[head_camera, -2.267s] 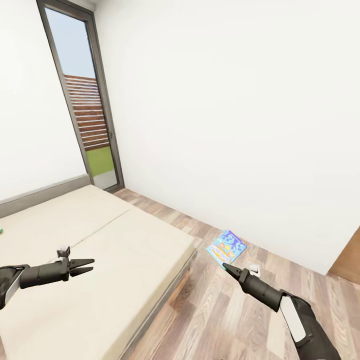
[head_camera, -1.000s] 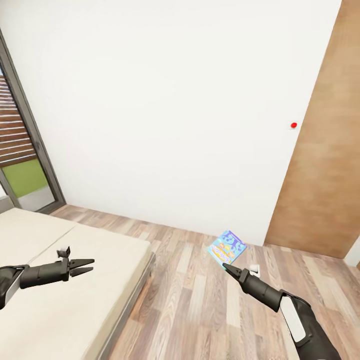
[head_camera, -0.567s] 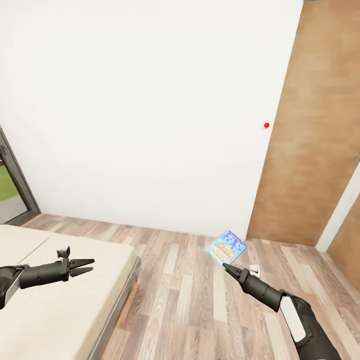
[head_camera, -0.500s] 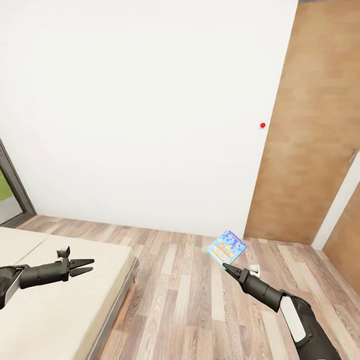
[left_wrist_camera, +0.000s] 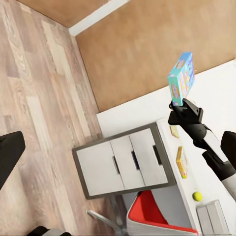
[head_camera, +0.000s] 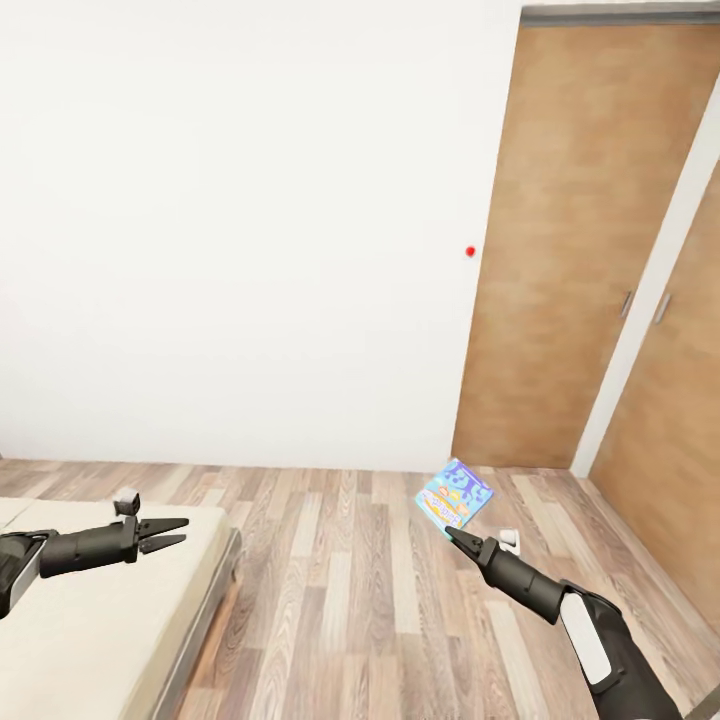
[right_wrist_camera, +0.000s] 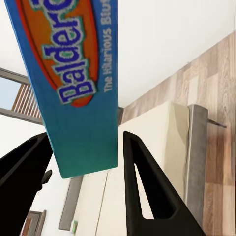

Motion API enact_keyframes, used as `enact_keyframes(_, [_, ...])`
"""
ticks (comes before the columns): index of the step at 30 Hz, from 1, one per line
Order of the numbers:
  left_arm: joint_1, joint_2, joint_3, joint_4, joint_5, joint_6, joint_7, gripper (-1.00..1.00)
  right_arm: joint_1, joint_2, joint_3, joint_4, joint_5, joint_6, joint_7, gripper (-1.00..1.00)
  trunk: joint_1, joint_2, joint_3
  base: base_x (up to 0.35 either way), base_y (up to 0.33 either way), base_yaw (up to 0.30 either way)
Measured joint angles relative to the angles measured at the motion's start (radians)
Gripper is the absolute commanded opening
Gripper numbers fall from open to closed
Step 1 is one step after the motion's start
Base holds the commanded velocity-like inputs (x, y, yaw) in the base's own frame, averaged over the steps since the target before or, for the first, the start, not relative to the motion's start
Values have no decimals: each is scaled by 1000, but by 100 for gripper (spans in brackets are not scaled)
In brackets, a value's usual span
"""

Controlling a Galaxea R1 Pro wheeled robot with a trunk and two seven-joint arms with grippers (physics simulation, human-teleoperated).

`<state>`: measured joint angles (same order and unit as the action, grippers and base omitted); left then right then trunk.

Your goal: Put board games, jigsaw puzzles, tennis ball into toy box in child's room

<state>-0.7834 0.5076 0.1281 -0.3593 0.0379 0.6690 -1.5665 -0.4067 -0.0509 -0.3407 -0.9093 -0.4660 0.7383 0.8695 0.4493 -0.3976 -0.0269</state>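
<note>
White wall and wooden doors [head_camera: 560,250] were faced above plank flooring. For carrying toward the pale-topped desk [left_wrist_camera: 196,167], the blue cartoon-printed board game [head_camera: 455,493] was gripped upright in the right pincer [head_camera: 452,537]. The left pincer [head_camera: 172,532] was spread, unladen, over the cream bed [head_camera: 90,610].

A wood-plank floor [head_camera: 370,600] runs from the near edge to the far white wall. At the near left, the corner of a cream bed [head_camera: 100,620] with a thin grey frame edge stands on it. In the left wrist view, a pale-topped table [left_wrist_camera: 194,189] with a white three-drawer unit [left_wrist_camera: 130,162] carries a small flat box [left_wrist_camera: 181,162], a yellow-green ball [left_wrist_camera: 197,196] and a grey bin [left_wrist_camera: 214,218].
</note>
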Motion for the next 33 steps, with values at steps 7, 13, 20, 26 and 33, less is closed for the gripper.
enact_keyframes(7, [0, 0, 0, 0, 0, 0, 0, 100, 0, 0, 0, 1, 0, -1, 0, -100, 0, 0, 3, 0, 0, -280])
enact_keyframes(13, [0, 0, 0, 1, 0, 0, 0, 100, 0, 0, 0, 2, 0, -1, 0, -100, 0, 0, 6, 0, 0, -280])
enact_keyframes(20, [0, 0, 0, 1, 0, 0, 0, 100, 0, 0, 0, -3, -1, -1, 2, -100, 0, 0, 9, 0, 0, -280])
enact_keyframes(26, [-1, 1, 0, 1, 0, 0, 0, 100, 14, -11, -3, -83, -5, 9, 46, -100, 0, -1, 12, 0, 0, -280])
enact_keyframes(33, [0, 0, 1, 0, 1, -1, 0, 100, 90, -79, -56, -171, -3, 15, 175, -100, 0, -1, 16, 0, 0, -280])
